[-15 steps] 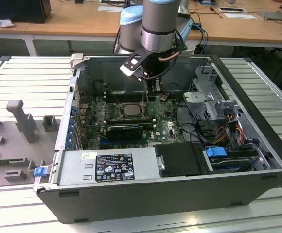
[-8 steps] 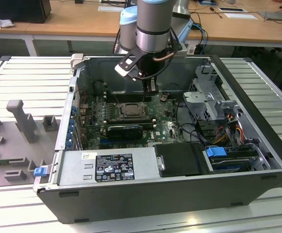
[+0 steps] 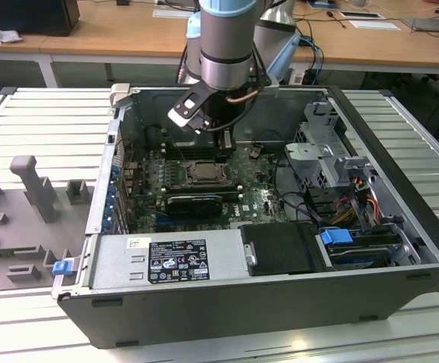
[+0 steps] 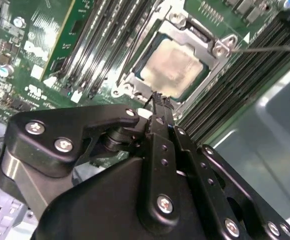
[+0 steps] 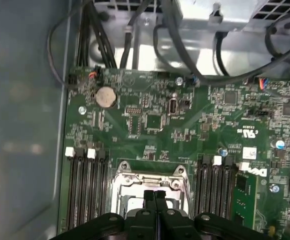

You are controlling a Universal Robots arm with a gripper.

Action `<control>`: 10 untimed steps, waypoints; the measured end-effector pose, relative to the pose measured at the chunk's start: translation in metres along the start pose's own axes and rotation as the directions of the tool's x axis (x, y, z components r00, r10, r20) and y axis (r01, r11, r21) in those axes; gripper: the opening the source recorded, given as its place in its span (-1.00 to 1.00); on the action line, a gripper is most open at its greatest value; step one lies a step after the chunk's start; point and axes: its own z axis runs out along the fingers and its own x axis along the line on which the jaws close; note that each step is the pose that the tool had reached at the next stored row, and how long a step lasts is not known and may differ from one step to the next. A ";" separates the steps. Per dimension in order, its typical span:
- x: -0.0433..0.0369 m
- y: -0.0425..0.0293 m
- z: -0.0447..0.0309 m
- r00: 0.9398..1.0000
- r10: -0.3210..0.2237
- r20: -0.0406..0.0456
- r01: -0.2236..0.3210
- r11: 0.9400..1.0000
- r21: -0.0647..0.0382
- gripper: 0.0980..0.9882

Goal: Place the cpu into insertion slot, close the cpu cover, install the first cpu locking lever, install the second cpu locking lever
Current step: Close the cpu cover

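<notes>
Tool (image 5: 155, 195) tips together at cpu cover (image 5: 150, 176) — memory slots (image 5: 85, 185) flank it; coin battery (image 5: 105, 96) on board (image 5: 195, 127).

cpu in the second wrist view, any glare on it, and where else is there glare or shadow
Second wrist view: the cpu has a soft pale sheen, not blown out; the tool is a dark mass before it. First wrist view: faint pale reflections on the case wall. Exterior view: bright spots on the table.

The cpu (image 4: 177, 67) is seated in the slot (image 4: 122, 87) and is framed by the cover (image 4: 205, 40). Memory slots (image 5: 85, 185) are placed on both sides of it. The tool (image 4: 158, 97) is held just above the slot's edge. The case (image 3: 280, 302) is laid on the counter (image 3: 45, 121).
</notes>
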 end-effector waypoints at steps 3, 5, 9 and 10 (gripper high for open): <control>0.0004 -0.0073 0.0016 1.000 -0.007 -0.001 0.007 1.000 0.004 -0.98; 0.0010 -0.0124 0.0024 1.000 -0.007 -0.001 0.007 1.000 0.005 -0.98; 0.0016 -0.0187 0.0025 1.000 -0.007 -0.001 0.007 1.000 0.005 -0.98; 0.0017 -0.0194 0.0025 1.000 -0.007 -0.001 0.007 1.000 0.005 -0.98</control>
